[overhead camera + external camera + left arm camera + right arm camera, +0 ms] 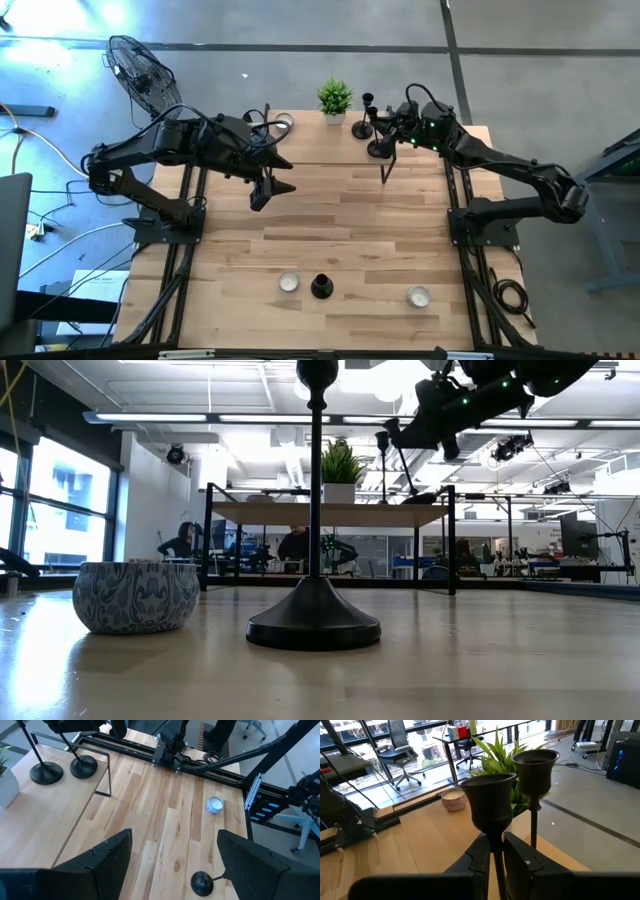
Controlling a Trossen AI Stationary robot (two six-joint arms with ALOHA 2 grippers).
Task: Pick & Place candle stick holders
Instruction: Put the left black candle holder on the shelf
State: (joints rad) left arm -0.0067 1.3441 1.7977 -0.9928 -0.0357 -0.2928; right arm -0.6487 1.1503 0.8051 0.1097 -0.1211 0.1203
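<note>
Two black candle stick holders stand close together at the table's far side, one (378, 148) nearer and one (362, 128) farther back, beside a potted plant (335, 100). My right gripper (386, 138) is shut on the nearer one, whose cup (492, 802) rises above the fingers. The other holder's cup (535, 765) shows just behind it. A third holder (321, 287) stands on its round base by the near edge. My left gripper (272, 192) hangs open over the table's left middle, touching nothing. My right gripper pinches the slim stem (496, 851) of the nearer holder between its two fingers, just below the cup. The fingers come nearly level from the table's right side and lie across the stem. The holder leans to one side, and its base (83, 766) appears to rest on the table.
Small patterned bowls sit by the near edge (289, 282) (418, 296) and at the far side (284, 122). A thin black upright frame (102, 775) stands just nearer than the two far holders. Bare wood lies across the table's middle (350, 225).
</note>
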